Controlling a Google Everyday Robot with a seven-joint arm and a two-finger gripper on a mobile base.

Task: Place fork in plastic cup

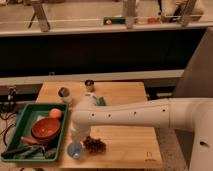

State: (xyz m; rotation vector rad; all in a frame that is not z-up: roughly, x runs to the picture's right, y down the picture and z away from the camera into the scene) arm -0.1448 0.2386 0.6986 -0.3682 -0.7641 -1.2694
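Note:
The small translucent blue plastic cup [75, 149] stands on the wooden table [125, 135] near its front left corner, just right of the green tray. My white arm reaches in from the right and bends down. The gripper [78, 134] hangs directly above the cup, close to its rim. The arm's end hides the gripper's tip. I cannot make out the thin pale fork; it is hidden or too slender to see.
A green tray [24, 116] at the left holds an orange-brown bowl [46, 128], an orange ball [56, 113] and dark-handled tools [22, 151]. A dark clustered object [95, 145] lies right of the cup. Two small dark metal-rimmed containers [64, 93] [89, 84] stand at the back.

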